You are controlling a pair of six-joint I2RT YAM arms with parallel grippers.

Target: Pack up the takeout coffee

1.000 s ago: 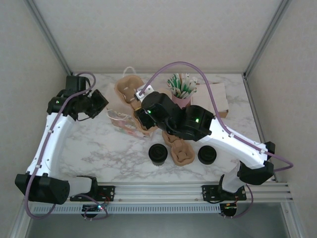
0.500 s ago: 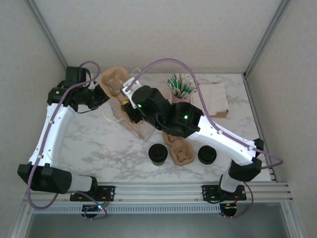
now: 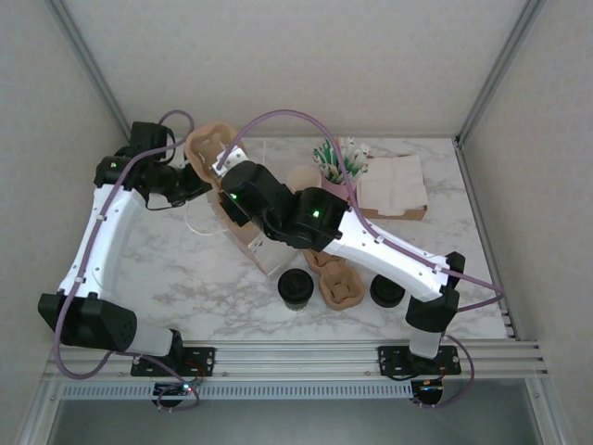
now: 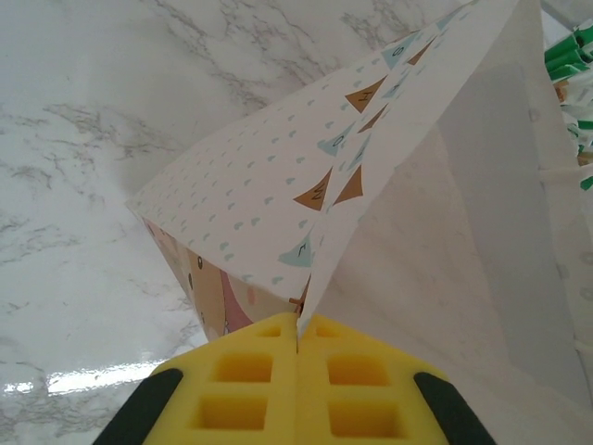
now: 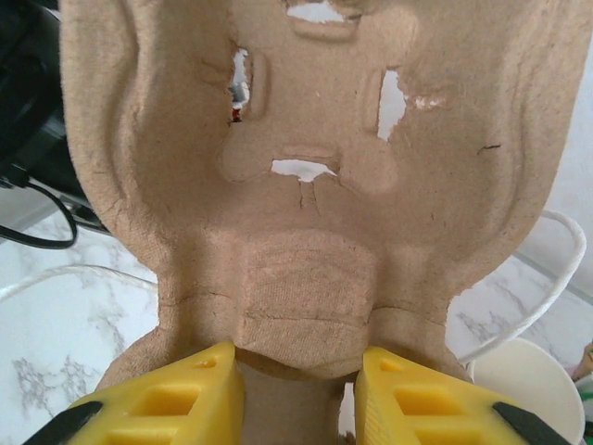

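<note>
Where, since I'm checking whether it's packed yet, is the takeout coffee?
In the top view the takeout coffee stands on the table near its front edge, just left of a pulp cup carrier, with the lid stack beyond.

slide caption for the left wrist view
Left gripper shut on the edge of a patterned paper bag above the marble table

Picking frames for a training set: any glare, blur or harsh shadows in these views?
Top external: soft, even light, faint shadows on the marble table. Left wrist: a glare streak on the marble at lower left; paper bag sharp. Right wrist: pulp cup carrier sharp, fibres readable.
</note>
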